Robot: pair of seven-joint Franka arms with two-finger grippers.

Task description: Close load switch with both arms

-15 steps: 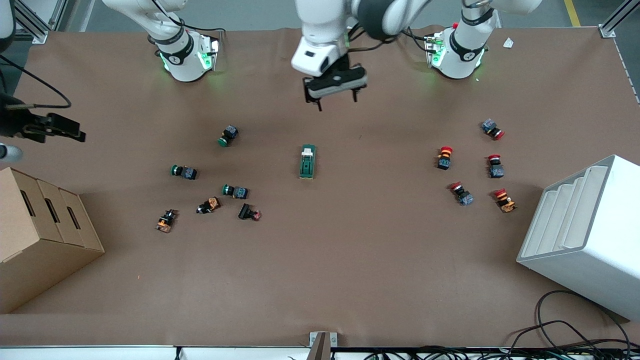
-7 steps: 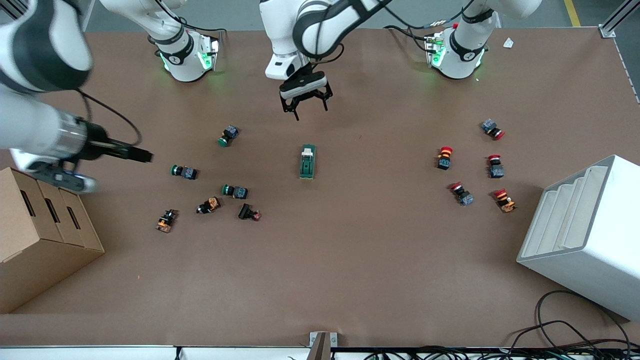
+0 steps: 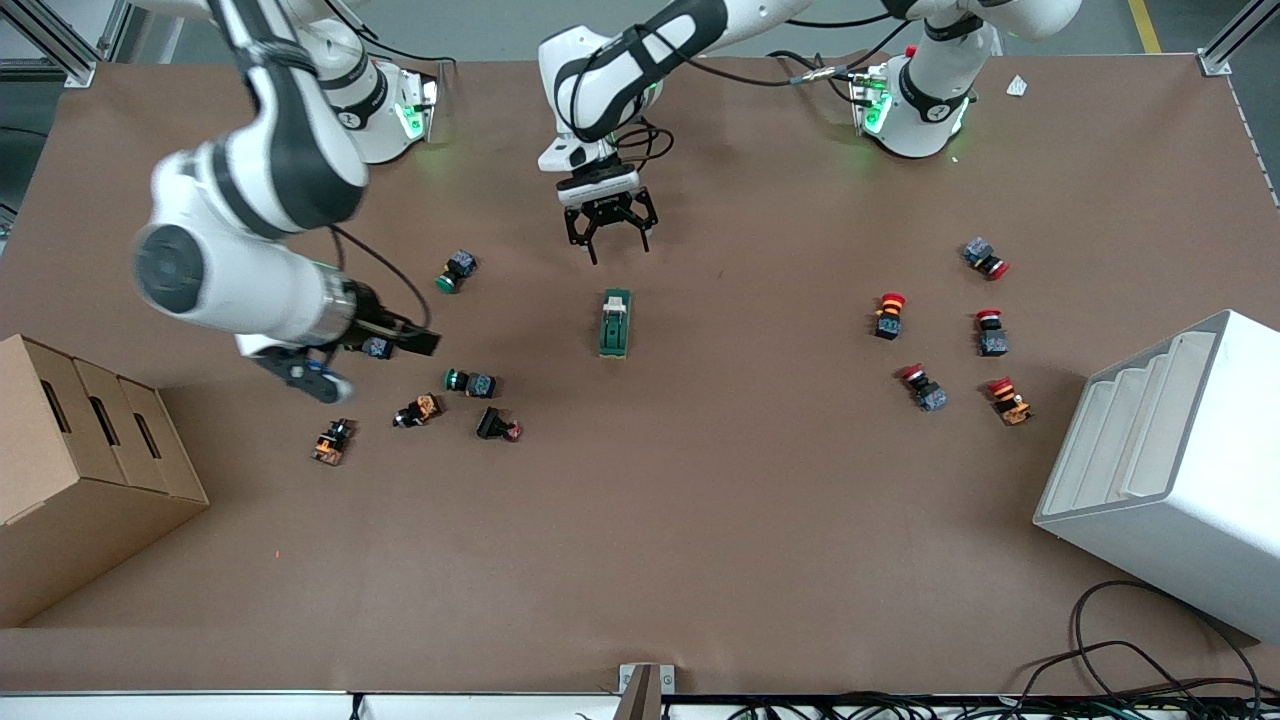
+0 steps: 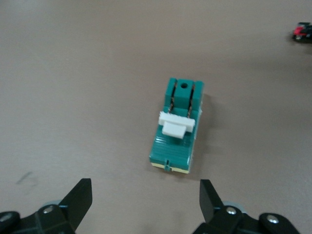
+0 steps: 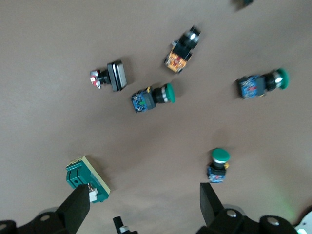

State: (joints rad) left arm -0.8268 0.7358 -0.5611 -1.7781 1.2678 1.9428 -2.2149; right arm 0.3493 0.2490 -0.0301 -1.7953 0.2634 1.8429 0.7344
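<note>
The load switch (image 3: 615, 323) lies mid-table, well apart from the green buttons (image 3: 470, 382) toward the right arm's end, its cream handle (image 4: 176, 125) across the body. The left gripper (image 3: 609, 222) hovers open above the table at the switch's 12 o'clock. The right gripper (image 3: 400, 343), fingers spread and empty, hangs over the buttons at its 9 o'clock. A good close probably wants one gripper pinning the green body while the other presses the handle squarely, so the block does not skid.

green load switch (image 3: 614, 324), flat, mid-table
</note>
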